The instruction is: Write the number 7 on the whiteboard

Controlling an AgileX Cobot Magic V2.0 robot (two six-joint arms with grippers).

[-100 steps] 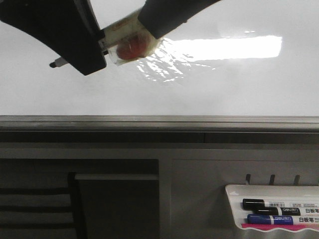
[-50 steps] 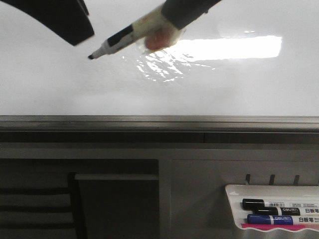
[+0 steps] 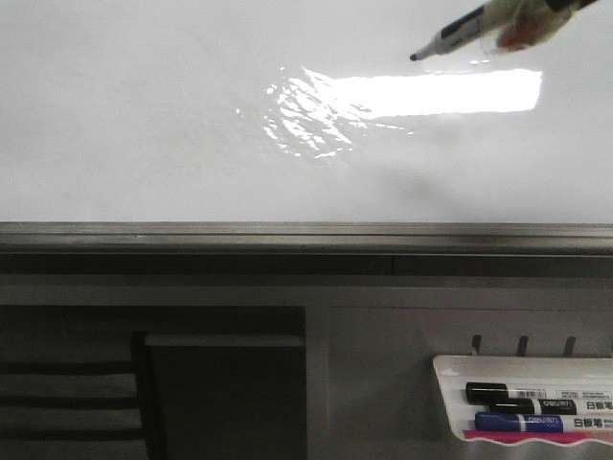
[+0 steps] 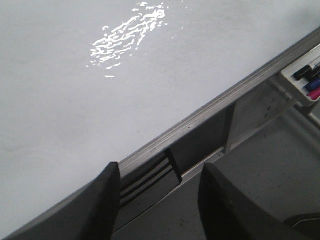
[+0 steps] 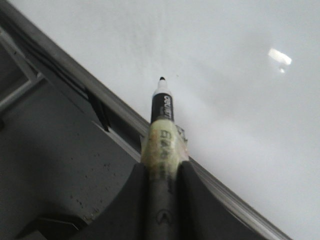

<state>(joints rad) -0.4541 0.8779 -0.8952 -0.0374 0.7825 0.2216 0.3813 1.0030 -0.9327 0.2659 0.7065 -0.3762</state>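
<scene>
The whiteboard (image 3: 144, 134) fills the upper half of the front view, glossy and white above a grey rail (image 3: 306, 235). The number 7 is out of view. A black-tipped marker (image 3: 458, 34) slants in from the top right corner, its tip pointing down-left just above the board's glare. In the right wrist view my right gripper (image 5: 162, 167) is shut on the marker (image 5: 161, 107), whose barrel is wrapped in yellowish tape; the tip hovers over the whiteboard (image 5: 225, 75). My left gripper (image 4: 160, 169) is open and holds nothing, near the board's lower rail (image 4: 210, 107).
A bright rectangular light glare (image 3: 441, 93) lies on the board. A white marker tray (image 3: 450, 369) with black and blue markers (image 3: 522, 407) hangs at the lower right below the rail. Dark frame panels sit under the board.
The right arm has carried the marker from the upper left-centre to the top right corner. The left arm has withdrawn out of the front view.
</scene>
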